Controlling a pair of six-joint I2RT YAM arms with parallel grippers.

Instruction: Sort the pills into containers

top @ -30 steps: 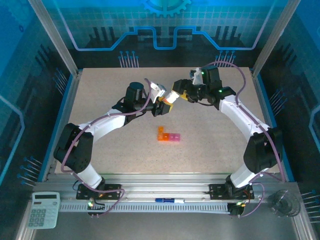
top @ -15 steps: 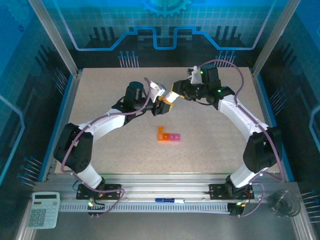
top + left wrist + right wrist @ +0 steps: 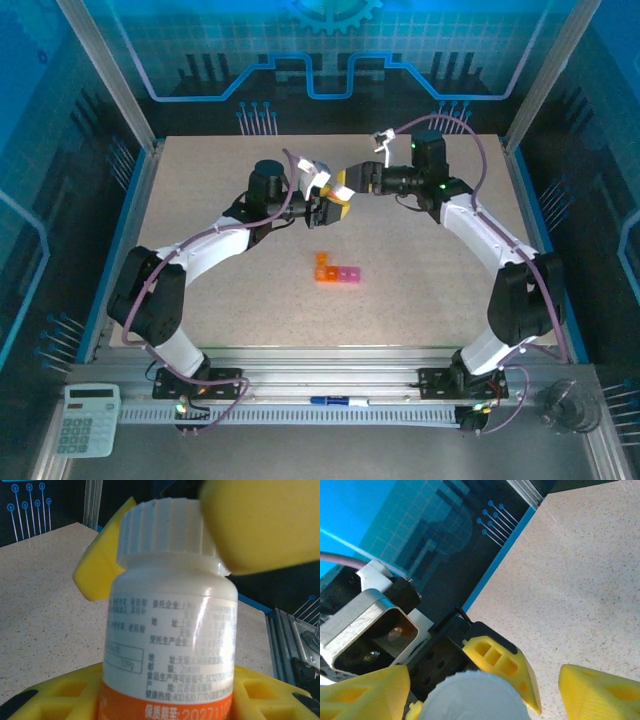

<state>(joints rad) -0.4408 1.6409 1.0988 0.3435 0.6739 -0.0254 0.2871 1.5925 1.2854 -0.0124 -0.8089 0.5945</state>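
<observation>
Worktop (image 3: 420,290): speckled beige, aluminium frame around it.

Containers (image 3: 337,270): short strip lying flat mid-worktop, nearer the jaws than the arm bases. The orange cell is at the left end and the pink cells run right. An orange flap sits on the far side of the orange cell and looks like a lid flipped open. The cells are too small in the top view to tell what is in them.

Left arm (image 3: 200,250) and right arm (image 3: 480,230) both reach in to far-centre and meet above the worktop, well apart from the strip.

Left jaws: clamped on a white pill bottle (image 3: 170,630) low on its body, with yellow pads (image 3: 65,695) on either side of its orange label band. The bottle is upright in the left wrist view and its ribbed white cap (image 3: 162,530) is on.

Right jaws: spread and straddling the cap. One yellow finger (image 3: 102,570) is left of it and the other overlaps its top right corner. The right wrist view shows a gap on each side of the cap, so no grip.

On the near frame: a calculator (image 3: 87,420) at the left, a clear glass item (image 3: 567,408) at the right, and a blue-and-white pen (image 3: 338,402) in the middle.
</observation>
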